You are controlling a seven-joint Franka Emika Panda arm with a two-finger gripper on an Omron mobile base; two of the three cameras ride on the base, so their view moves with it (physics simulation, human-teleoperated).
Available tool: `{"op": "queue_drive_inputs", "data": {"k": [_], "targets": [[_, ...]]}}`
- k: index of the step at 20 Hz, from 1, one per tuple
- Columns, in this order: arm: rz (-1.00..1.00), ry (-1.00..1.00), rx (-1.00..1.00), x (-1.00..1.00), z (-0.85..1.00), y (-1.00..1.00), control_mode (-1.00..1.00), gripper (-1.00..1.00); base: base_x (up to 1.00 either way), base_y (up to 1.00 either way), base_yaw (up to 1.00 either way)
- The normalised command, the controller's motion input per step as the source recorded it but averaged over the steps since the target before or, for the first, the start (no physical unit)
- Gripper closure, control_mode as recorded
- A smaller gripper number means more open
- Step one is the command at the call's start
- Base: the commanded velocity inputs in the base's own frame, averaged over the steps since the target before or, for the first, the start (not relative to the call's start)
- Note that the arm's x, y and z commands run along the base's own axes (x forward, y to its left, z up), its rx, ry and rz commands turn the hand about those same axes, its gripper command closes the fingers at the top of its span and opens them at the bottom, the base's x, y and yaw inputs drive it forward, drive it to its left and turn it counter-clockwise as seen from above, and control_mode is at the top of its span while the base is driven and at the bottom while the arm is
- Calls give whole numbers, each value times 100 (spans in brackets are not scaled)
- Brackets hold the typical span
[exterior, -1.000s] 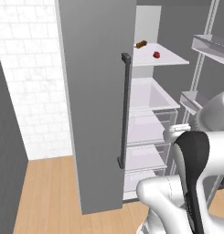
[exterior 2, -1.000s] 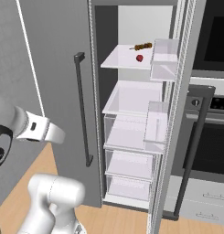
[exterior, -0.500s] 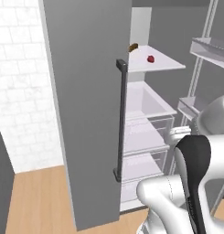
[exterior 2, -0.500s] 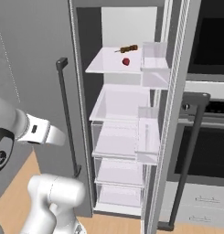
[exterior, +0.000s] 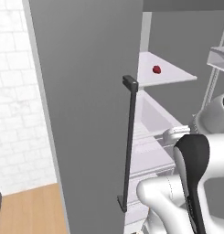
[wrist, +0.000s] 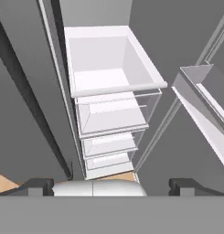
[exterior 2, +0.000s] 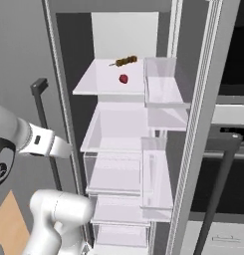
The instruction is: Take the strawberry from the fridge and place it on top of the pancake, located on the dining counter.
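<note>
Strawberry [exterior 2: 123,78] on fridge [exterior 2: 118,129] top shelf, well above the wide-open gripper [wrist: 111,185]

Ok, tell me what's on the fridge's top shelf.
On the top shelf of the fridge lie the strawberry and, behind it, a small brown skewer-like food piece. In the left base view the closed door hides the shelf's left part.

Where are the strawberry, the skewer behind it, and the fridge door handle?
strawberry [exterior 2: 123,78]: right base view, middle of the berry.
skewer [exterior 2: 126,61]: right base view, its brown chunks.
fridge door handle [exterior: 130,137]: left base view, mid-bar.
</note>
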Motion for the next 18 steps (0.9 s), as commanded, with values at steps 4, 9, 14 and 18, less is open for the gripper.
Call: {"op": "queue_drive_inputs", "data": {"k": [4, 9, 14, 18], "targets": [[0, 0, 0, 0, 0, 0, 100, -100, 56, -26, -12], [0, 0, 0, 0, 0, 0, 100, -100, 53, -30, -8], [0, 0, 0, 0, 0, 0, 100, -100, 33, -37, -2], [0, 0, 0, 0, 0, 0, 100, -100, 22, -56, 0]]}}
